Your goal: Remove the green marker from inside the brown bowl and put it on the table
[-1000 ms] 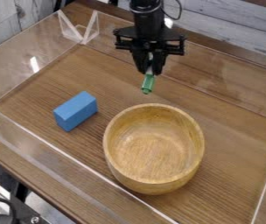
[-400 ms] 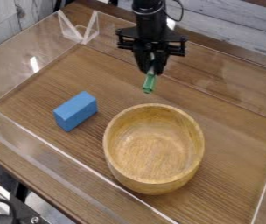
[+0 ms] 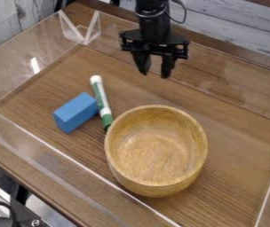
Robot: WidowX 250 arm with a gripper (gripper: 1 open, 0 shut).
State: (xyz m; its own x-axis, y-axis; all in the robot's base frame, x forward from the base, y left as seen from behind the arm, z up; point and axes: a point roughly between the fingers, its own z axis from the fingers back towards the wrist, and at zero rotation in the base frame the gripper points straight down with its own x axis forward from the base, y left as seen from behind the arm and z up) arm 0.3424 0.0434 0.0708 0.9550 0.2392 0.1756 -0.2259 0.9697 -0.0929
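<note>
The green marker (image 3: 100,101) lies flat on the table (image 3: 220,97), between the blue block and the rim of the brown bowl (image 3: 156,148), its green cap toward the bowl. The bowl stands empty at the front centre. My gripper (image 3: 153,69) hangs above the table's back centre, well up and to the right of the marker, its two fingers spread apart with nothing between them.
A blue block (image 3: 75,112) sits just left of the marker, touching or nearly touching it. Low clear acrylic walls (image 3: 19,133) run around the table's edges. A clear stand (image 3: 81,31) is at the back left.
The gripper held the marker upright by its barrel; now the fingers have parted and the marker has dropped and come to rest on the table beside the blue block.
</note>
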